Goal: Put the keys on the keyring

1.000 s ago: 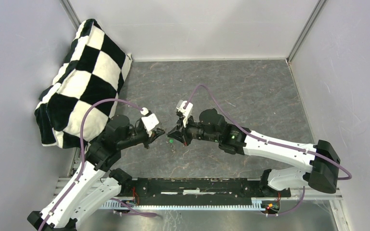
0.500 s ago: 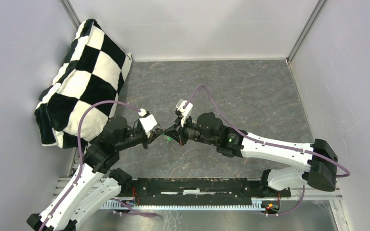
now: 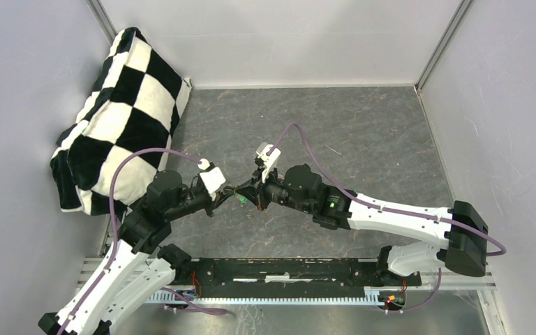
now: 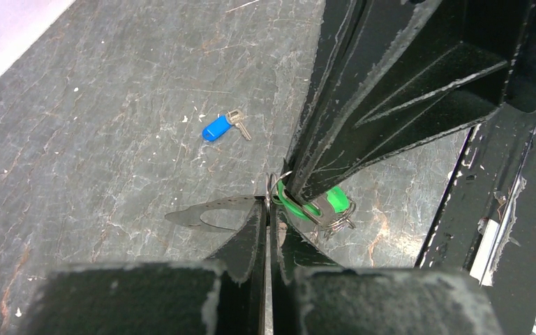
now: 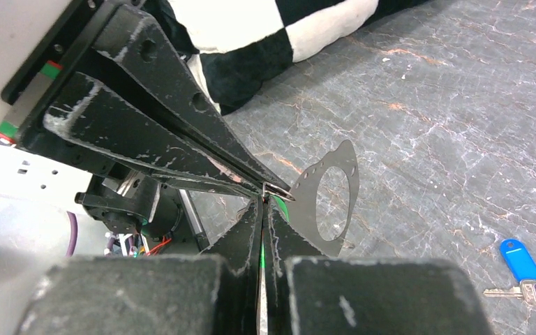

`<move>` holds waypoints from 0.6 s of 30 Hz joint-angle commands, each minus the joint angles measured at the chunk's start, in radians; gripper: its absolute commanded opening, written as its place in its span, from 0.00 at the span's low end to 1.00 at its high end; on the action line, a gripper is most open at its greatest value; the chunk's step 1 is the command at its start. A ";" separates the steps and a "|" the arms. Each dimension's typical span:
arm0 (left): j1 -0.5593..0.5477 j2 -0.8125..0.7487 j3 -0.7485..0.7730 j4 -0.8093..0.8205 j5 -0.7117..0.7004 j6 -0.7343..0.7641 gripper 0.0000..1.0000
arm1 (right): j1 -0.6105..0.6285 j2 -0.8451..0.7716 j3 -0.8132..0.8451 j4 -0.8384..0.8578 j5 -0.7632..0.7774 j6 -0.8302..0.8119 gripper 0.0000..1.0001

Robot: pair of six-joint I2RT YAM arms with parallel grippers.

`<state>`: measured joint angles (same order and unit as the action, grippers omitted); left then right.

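Note:
My left gripper (image 3: 231,192) and right gripper (image 3: 247,195) meet tip to tip above the table's middle. The left gripper (image 4: 268,206) is shut on the keyring (image 4: 208,213), a flat grey oval loop with small holes along its rim, which sticks out sideways from its tips. The keyring also shows in the right wrist view (image 5: 306,190). The right gripper (image 5: 262,203) is shut on the green key (image 4: 336,201), held against the left fingertips. The green key shows as a green speck from above (image 3: 241,199). The blue key (image 4: 217,128) lies loose on the floor, also in the right wrist view (image 5: 516,258).
A black-and-white checkered pillow (image 3: 122,112) leans in the back left corner, near the left arm. Grey walls close in the marbled floor (image 3: 363,132) on three sides. A black rail (image 3: 286,269) runs along the near edge between the arm bases.
The right gripper has moved left with the green key until its tips meet the left gripper's. The left gripper has risen slightly.

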<state>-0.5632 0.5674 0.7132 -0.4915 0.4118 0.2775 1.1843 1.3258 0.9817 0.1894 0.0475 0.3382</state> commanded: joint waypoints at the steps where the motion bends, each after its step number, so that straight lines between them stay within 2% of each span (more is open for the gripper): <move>1: -0.003 -0.025 0.014 0.045 0.015 0.039 0.02 | 0.006 0.010 0.017 0.038 0.042 0.022 0.00; 18: -0.004 -0.099 -0.019 0.044 0.079 0.126 0.02 | 0.003 -0.031 -0.042 0.065 0.078 0.071 0.00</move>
<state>-0.5632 0.4904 0.6895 -0.4931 0.4290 0.3523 1.1896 1.3266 0.9508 0.2161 0.0914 0.3859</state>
